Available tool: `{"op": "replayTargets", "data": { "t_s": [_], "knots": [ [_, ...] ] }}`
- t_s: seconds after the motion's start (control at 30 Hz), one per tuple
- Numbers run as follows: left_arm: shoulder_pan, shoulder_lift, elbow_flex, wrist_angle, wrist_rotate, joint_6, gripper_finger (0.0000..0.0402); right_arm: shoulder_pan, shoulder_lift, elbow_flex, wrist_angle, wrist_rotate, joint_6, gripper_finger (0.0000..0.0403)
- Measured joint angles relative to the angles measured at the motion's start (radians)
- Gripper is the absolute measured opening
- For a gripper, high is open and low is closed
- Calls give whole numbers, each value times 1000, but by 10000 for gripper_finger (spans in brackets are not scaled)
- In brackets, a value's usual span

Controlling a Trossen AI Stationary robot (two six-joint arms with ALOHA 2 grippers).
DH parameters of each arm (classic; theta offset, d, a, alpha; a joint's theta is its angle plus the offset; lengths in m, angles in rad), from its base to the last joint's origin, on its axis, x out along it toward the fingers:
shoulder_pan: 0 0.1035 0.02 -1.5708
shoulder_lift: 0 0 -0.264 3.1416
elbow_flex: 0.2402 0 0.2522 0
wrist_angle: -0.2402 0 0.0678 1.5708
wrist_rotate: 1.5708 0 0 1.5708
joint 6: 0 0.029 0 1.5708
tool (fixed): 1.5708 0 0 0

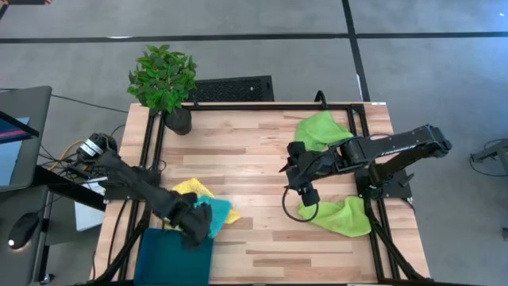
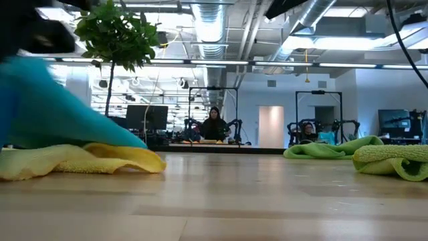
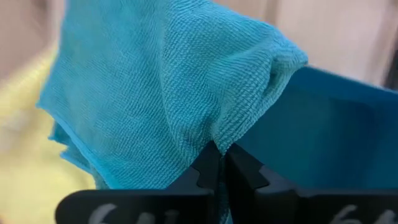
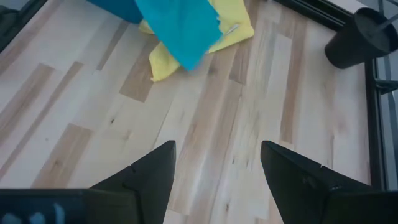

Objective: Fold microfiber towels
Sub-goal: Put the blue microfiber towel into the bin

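Looking down from the high view: you have the left gripper [image 1: 195,225] clamped on the teal towel [image 1: 216,212], at the tray [image 1: 175,257]'s far edge, with the yellow towel [image 1: 193,190] just beyond the tray under the teal one.
Right arm, high view: your right gripper [image 1: 305,189] hangs over bare table [image 1: 238,151], well to the tray's right, between two lime towels, one [image 1: 320,129] farther from the tray's side of the table and one [image 1: 341,215] nearer.
Low view: the teal towel [image 2: 60,110] is lifted and drapes down onto the yellow towel [image 2: 80,159]; both lime towels [image 2: 374,154] lie rumpled, far from the tray side.
Left wrist view: the fingers [image 3: 208,171] are fully closed, pinching a fold of teal cloth [image 3: 161,99], with the tray wall [image 3: 323,130] right behind it.
Right wrist view: the jaws stand wide apart and hold nothing; wood lies below, the teal and yellow towels beyond.
Step in hand: I judge you are carrying the teal towel to the tray.
Next move: bring it fully over the tray, lower, then release so no corner trails on the yellow towel.
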Motion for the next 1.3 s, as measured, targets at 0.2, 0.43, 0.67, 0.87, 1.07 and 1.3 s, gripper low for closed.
{"op": "replayTargets", "data": {
  "t_s": [0.2, 0.43, 0.67, 0.87, 1.07, 1.3],
  "knots": [
    [-109, 0, 0, 4, 29, -173, 0, 0, 0, 0, 20, 0, 10, 260],
    [-187, 0, 30, -1, -3, -277, 0, 0, 0, 0, 46, 0, 17, 260],
    [-238, -1, 79, 29, -5, -399, 0, 0, 0, 0, 46, 0, 18, 260],
    [-292, 10, 79, 93, 31, -537, 0, 0, 0, 0, 46, 0, 18, 260],
    [-333, 54, 79, 112, 38, -562, 0, -1, 0, 0, 46, 0, 17, 260],
    [-344, 105, 79, 197, 65, -588, 0, -1, 0, 0, 45, 0, 17, 260]
  ]
}}
